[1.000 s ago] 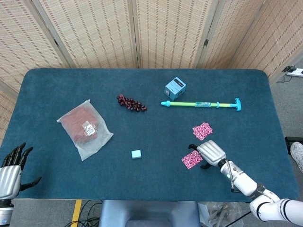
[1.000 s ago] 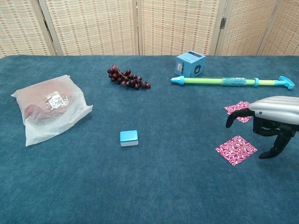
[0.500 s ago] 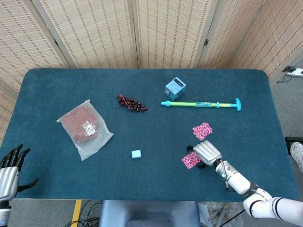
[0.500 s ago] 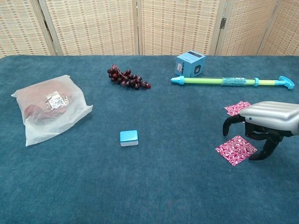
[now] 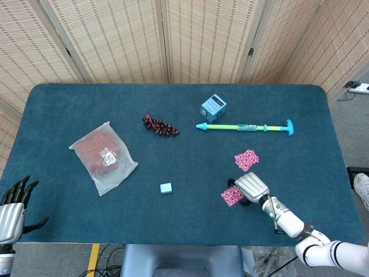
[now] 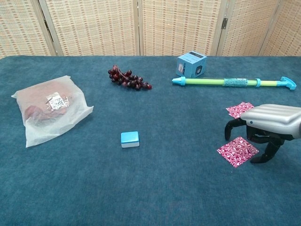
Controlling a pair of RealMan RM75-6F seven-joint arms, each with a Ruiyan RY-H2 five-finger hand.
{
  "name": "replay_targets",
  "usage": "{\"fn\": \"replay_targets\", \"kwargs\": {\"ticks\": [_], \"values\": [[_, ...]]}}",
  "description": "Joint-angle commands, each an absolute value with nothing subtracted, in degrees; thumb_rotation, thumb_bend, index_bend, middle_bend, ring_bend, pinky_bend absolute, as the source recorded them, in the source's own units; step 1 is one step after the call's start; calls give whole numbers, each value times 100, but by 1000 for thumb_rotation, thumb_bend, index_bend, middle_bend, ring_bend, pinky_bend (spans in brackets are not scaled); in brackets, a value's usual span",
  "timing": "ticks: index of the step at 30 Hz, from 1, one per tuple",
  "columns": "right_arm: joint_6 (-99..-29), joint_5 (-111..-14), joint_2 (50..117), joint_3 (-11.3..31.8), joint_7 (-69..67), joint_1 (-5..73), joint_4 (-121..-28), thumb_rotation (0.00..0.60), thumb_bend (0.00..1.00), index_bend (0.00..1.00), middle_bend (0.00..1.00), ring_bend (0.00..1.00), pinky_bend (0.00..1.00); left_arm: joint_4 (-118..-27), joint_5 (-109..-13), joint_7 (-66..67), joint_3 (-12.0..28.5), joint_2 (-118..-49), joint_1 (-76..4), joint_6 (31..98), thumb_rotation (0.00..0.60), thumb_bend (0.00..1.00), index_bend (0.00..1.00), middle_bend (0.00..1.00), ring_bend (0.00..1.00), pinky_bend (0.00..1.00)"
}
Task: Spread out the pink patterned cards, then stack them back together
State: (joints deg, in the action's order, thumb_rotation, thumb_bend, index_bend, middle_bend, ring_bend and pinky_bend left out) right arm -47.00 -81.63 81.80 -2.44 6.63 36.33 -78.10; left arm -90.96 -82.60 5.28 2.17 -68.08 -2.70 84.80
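Two pink patterned cards lie flat on the blue table, apart from each other. The near card (image 5: 232,195) (image 6: 236,151) sits at the right front; the far card (image 5: 246,159) (image 6: 239,109) lies behind it. My right hand (image 5: 252,187) (image 6: 270,120) arches low over the near card's right side, fingers apart and pointing down. One fingertip stands by the card's back corner and the thumb by its right edge. It holds nothing. My left hand (image 5: 12,208) hangs off the table's front left corner, fingers spread and empty.
A light blue box (image 5: 213,107) (image 6: 191,64) and a green and blue rod (image 5: 245,127) (image 6: 230,82) lie behind the cards. Dark grapes (image 5: 160,126) (image 6: 128,80), a plastic bag of red stuff (image 5: 104,157) (image 6: 49,110) and a small blue block (image 5: 166,187) (image 6: 130,139) sit further left.
My right hand has come down and shifted left, closer over the near card. Both cards stay put. The left hand has barely moved.
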Motion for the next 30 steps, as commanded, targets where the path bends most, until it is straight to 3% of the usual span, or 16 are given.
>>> {"fn": "replay_targets", "kwargs": {"ticks": [1, 13, 30], "values": [[-4694, -8167, 8195, -250, 672, 3627, -7789, 600, 226, 314, 960, 1000, 1000, -9094, -8262, 531, 213, -6810, -271, 8477, 600, 184, 146, 43, 46, 151], [-4762, -8190, 8270, -229, 642, 3577, -7668, 600, 271, 395, 970, 1000, 1000, -9083, -8260, 525, 203, -6818, -264, 8477, 600, 184, 146, 43, 46, 151], [-4653, -8229, 8194, 130, -42, 3860, -6815, 600, 277, 398, 970, 1000, 1000, -9118, -8251, 580, 197, -6816, -279, 8446, 600, 184, 146, 43, 46, 151]]}}
